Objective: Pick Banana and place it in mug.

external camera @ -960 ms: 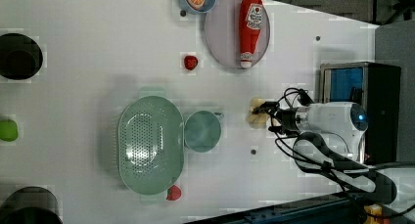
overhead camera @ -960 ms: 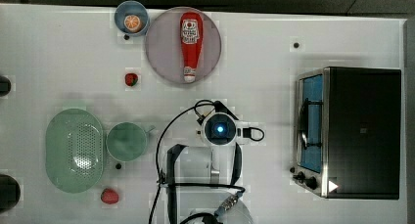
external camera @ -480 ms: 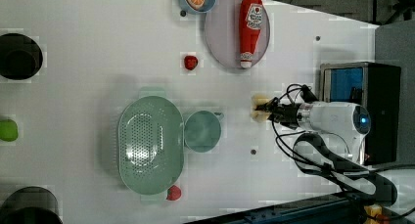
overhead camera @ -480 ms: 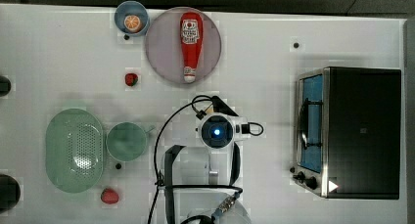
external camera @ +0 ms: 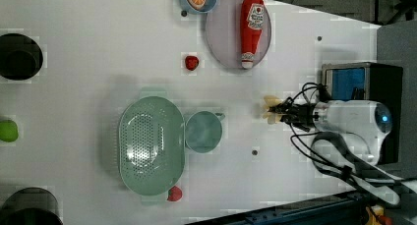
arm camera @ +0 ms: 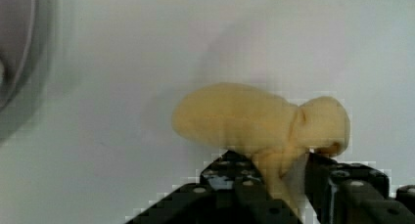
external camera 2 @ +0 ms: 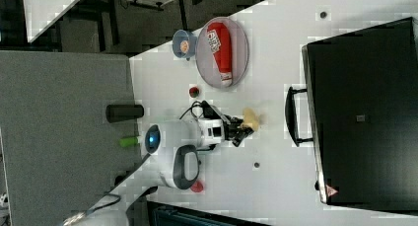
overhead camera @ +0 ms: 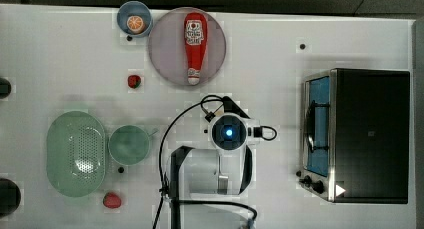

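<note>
The banana (arm camera: 254,119) is a pale yellow soft piece held just above the white table (external camera: 74,63), seen in the left view (external camera: 269,108) and the right view (external camera 2: 250,117). My gripper (arm camera: 274,168) is shut on the banana, whose body bulges out past the black fingers (arm camera: 230,172). In the left view my gripper (external camera: 281,113) reaches in from the left view's right. In the top view the arm's wrist (overhead camera: 229,131) covers the banana. The mug (overhead camera: 129,145) is a small round teal-green cup standing apart, toward the top view's left, beside the basket (external camera: 203,131).
A large oval green perforated basket (overhead camera: 75,153) touches the mug's far side. A grey plate (overhead camera: 165,49) holds a ketchup bottle (overhead camera: 195,44). A blue bowl (overhead camera: 122,14) with an orange slice, a strawberry (overhead camera: 133,81) and a toaster oven (overhead camera: 360,134) also stand on the table.
The fingers have gone from wide open to closed around the banana. The arm has hardly shifted over the table.
</note>
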Available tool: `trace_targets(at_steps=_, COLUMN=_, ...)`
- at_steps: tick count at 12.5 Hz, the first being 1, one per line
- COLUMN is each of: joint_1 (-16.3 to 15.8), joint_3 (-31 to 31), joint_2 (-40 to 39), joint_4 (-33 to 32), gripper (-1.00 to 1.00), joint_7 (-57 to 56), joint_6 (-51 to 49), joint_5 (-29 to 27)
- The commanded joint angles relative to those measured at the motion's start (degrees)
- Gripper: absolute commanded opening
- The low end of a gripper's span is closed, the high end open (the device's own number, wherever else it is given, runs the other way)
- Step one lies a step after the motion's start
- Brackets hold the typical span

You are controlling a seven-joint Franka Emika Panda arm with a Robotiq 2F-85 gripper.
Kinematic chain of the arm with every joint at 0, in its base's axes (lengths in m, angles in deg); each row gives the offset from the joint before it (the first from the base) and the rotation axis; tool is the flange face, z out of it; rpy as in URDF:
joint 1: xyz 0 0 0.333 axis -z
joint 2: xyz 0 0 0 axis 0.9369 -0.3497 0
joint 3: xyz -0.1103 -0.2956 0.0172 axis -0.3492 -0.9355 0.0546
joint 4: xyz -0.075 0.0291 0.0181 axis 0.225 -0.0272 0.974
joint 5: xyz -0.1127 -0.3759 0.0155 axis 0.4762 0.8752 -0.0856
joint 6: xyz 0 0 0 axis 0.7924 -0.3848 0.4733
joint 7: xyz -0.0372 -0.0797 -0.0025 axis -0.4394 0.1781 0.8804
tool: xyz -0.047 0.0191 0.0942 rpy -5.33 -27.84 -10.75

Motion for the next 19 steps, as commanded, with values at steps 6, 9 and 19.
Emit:
trace_targets(at_steps=6, joint_1=1.44, joint_3=0.73, joint_2=26.29, joint_4=12.71, gripper=-0.32, joint_7=0.67, joint_6=-37.97, joint_5=0.08)
trace_targets(at_steps=9, joint_1=0.87, joint_3=2.50, joint_2=29.80, joint_4=18.00, gripper=-0.32, joint_7=0.95, joint_6=-47.18, joint_5=0.07)
trace_targets(at_steps=19, joint_1=-2.15, joint_3=23.36, joint_2=27.93, joint_4=19.66, gripper=-0.32, joint_7=25.36, joint_6=-49.22, joint_5=-6.84)
